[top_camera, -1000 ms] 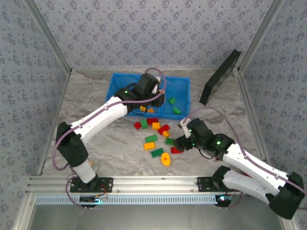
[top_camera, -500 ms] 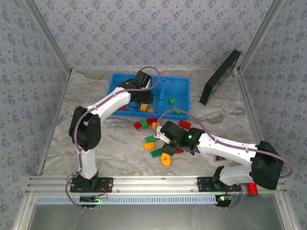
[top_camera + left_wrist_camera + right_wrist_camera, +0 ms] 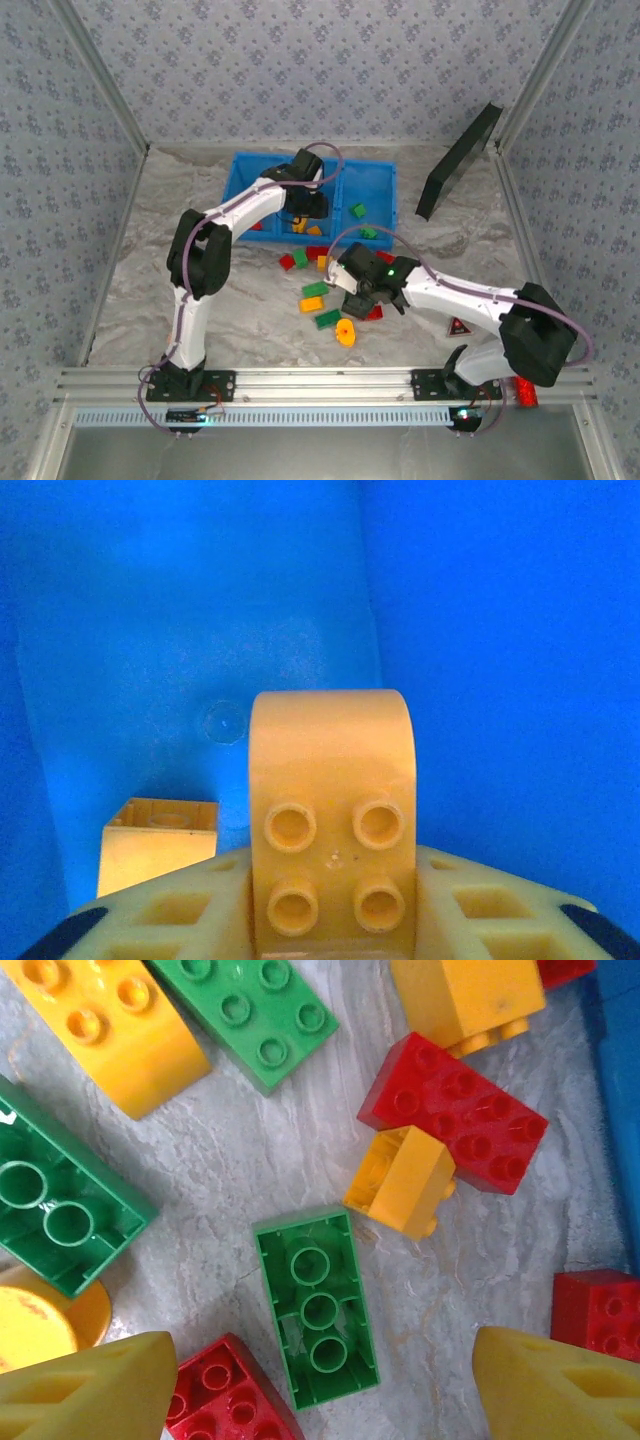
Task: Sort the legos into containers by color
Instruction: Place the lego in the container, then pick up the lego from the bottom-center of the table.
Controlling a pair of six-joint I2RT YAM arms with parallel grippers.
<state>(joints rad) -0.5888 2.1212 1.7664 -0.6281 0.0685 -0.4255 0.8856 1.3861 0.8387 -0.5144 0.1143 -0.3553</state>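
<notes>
Left pincer (image 3: pixel 335 915), in the blue bin (image 3: pixel 480 630), has a yellow lego (image 3: pixel 332 780) between its fingers; grip impossible to tell. Right pincer (image 3: pixel 320 1380) gapes empty over a green lego (image 3: pixel 317 1305).

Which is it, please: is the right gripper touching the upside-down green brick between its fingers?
Apart: the right wrist view shows the open right gripper straddling that green brick, gaps both sides.

Both arms (image 3: pixel 245 208) white w/ black joints (image 3: pixel 205 262), purple cables (image 3: pixel 322 148), yellow jaws.
</notes>
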